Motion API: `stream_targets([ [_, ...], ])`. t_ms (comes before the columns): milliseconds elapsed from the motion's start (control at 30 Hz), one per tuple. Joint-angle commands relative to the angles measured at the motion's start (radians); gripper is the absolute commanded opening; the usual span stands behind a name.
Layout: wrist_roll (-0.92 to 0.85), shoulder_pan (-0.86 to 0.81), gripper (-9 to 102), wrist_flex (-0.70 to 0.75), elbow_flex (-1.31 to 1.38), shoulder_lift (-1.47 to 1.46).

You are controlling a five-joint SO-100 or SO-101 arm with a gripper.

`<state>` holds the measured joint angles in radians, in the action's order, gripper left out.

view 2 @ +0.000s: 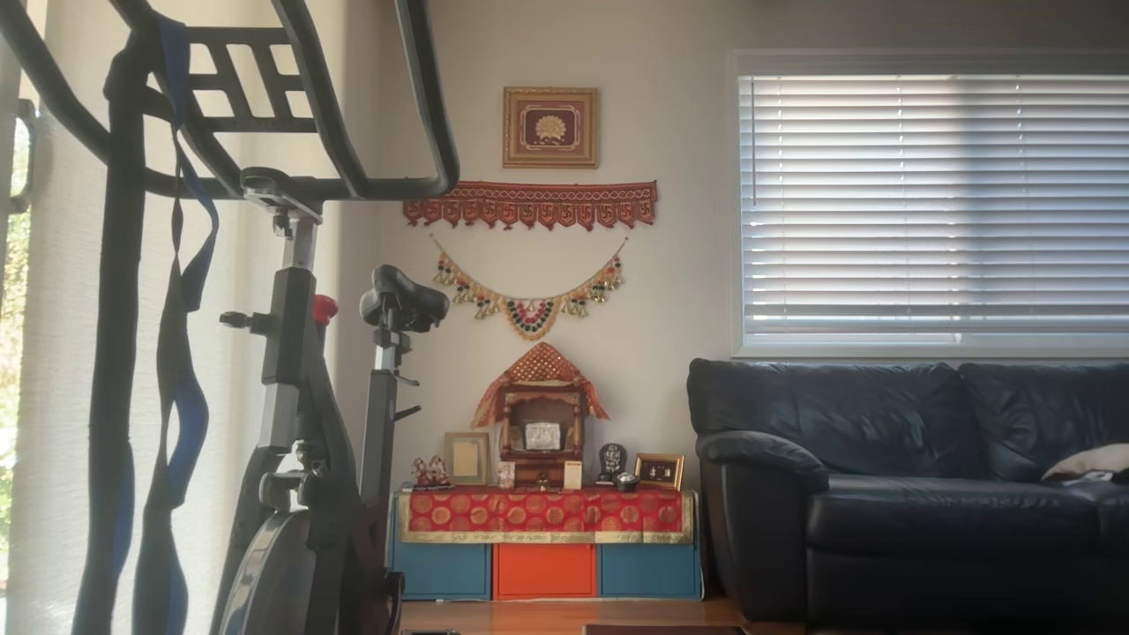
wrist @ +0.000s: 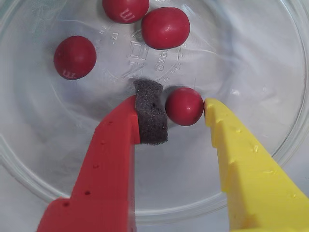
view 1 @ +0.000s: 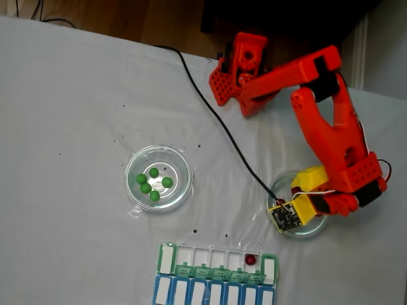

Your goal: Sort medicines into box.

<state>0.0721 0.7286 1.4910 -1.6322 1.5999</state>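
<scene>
1. The gripper (wrist: 186,113) is held down inside a glass dish (wrist: 270,159).
2. Its fingers are spread around one red pill (wrist: 184,106).
3. Another red pill (view 1: 250,259) is seen in the box (view 1: 166,258).

An exercise bike (view 2: 300,423) stands left of a small shrine (view 2: 540,423) and a black sofa (view 2: 908,485).

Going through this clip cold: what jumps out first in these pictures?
In the wrist view, the gripper, with one red finger carrying a dark foam pad and one yellow finger, brackets a dark red pill inside a clear glass dish; three more red pills sit further up the dish. In the fixed view, five green pills wait in another dish left of the arm, and one red pill already lies in the pill organizer at the bottom.
</scene>
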Motion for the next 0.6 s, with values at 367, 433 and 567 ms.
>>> stream_targets([
  [367,-0.021,0.049,13,0.044,0.051,-0.003],
  [433,-0.023,0.052,14,0.043,0.048,-0.015],
  [567,-0.028,0.054,15,0.04,0.051,-0.04],
])
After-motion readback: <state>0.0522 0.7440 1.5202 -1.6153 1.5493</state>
